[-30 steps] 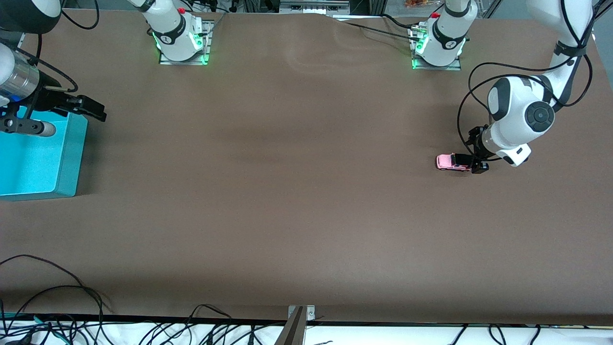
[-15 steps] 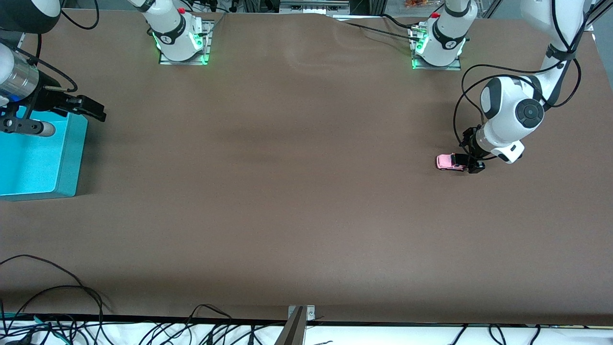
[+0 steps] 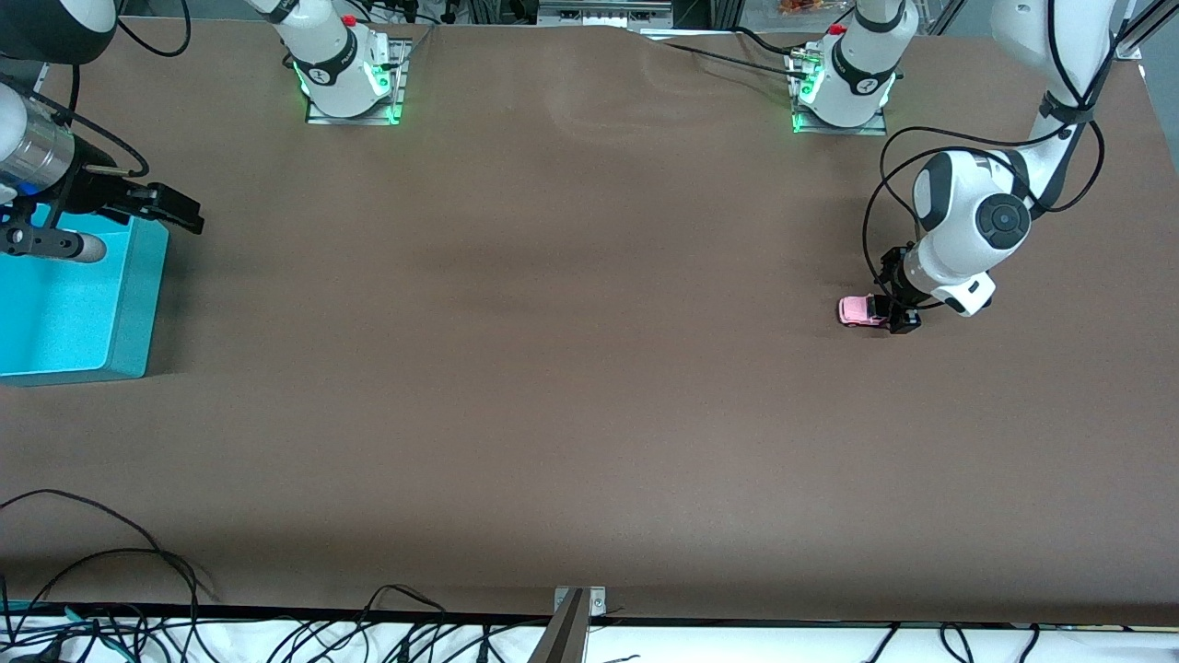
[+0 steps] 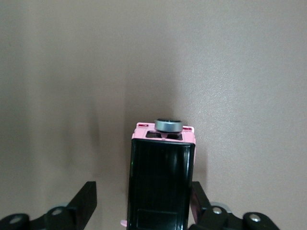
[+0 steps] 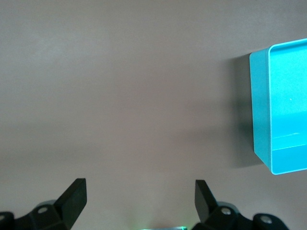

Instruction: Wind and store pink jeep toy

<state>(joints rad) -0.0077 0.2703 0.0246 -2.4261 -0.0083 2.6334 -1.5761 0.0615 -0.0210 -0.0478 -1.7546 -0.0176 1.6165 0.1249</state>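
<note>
The pink jeep toy (image 3: 858, 310), pale pink with a black roof, stands on the brown table near the left arm's end. My left gripper (image 3: 898, 313) is down at table level with its open fingers on either side of the jeep's rear. In the left wrist view the jeep (image 4: 160, 182) sits between the fingers; one finger (image 4: 88, 194) is clear of it and the other (image 4: 197, 190) is close against its side. My left gripper (image 4: 143, 190) is not closed on it. My right gripper (image 3: 180, 210) waits open and empty beside the blue bin.
A blue open bin (image 3: 129, 304) stands at the right arm's end of the table; it also shows in the right wrist view (image 5: 261, 105). My right gripper (image 5: 139, 189) hangs over bare table. Cables (image 3: 110, 552) lie along the table edge nearest the front camera.
My left arm has moved toward the right arm's end, bringing its gripper farther over the jeep's rear. The jeep and the right arm have not moved.
</note>
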